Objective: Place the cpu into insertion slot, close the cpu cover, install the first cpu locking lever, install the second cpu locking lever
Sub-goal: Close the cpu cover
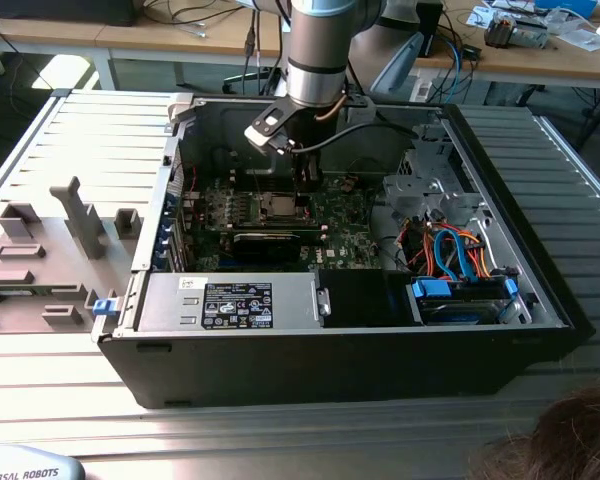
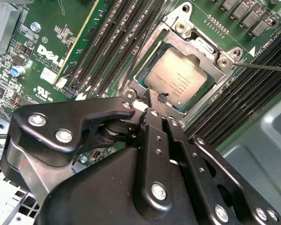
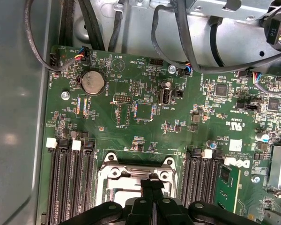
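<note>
Bearing small print, the cpu [image 2: 178, 77] lies close under the gripper [image 2: 155, 108].

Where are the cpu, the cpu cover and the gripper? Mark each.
cpu [image 2: 178, 77], second wrist view, centre of its silver top.
cpu cover [image 2: 201, 47], second wrist view, its metal frame bar.
gripper [image 2: 155, 110], second wrist view, between its fingertips.

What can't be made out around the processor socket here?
Second wrist view: the black gripper hides one corner of the silver-grey square cpu.
First wrist view: gripper and picture edge cut off the silver hinged cpu cover.
Exterior view: the insertion slot is too small to judge latching.
</note>
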Controlling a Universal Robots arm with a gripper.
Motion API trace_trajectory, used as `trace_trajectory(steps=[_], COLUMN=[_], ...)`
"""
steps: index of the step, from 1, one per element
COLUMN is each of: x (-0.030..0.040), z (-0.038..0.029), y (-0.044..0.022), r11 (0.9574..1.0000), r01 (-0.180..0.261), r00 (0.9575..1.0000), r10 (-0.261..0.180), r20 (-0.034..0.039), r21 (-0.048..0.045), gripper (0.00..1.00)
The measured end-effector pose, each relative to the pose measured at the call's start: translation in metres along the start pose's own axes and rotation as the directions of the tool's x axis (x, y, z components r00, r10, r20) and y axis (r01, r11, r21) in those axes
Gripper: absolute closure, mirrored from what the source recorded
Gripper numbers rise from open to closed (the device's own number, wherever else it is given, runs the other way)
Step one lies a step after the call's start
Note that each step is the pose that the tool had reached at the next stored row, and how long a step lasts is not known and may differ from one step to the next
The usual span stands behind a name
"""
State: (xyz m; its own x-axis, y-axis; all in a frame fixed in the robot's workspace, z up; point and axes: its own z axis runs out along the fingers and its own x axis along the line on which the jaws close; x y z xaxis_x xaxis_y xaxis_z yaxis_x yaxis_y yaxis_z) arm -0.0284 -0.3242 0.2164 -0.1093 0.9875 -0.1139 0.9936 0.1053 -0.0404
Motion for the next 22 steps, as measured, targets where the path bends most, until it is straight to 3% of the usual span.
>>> trace_trajectory(steps=[9, 13, 17, 22], x=[0.0003, 0.0015, 0.0034, 0.0047], z=[0.0017, 0.0025, 0.0031, 0.0046], y=[-0.001, -0.0114, -0.0287, -0.0388], r11=[1.0, 1.0, 1.0, 1.0], r01=[0.0, 0.0, 0.0, 0.0], r00=[1.0, 1.0, 1.0, 1.0], r10=[0.0, 0.0, 0.0, 0.0], r20=[0.0001, -0.0001, 0.0, 0.0], r21=[0.0, -0.0001, -0.0001, -0.0001], gripper=[0.89, 0.89, 0.89, 0.89])
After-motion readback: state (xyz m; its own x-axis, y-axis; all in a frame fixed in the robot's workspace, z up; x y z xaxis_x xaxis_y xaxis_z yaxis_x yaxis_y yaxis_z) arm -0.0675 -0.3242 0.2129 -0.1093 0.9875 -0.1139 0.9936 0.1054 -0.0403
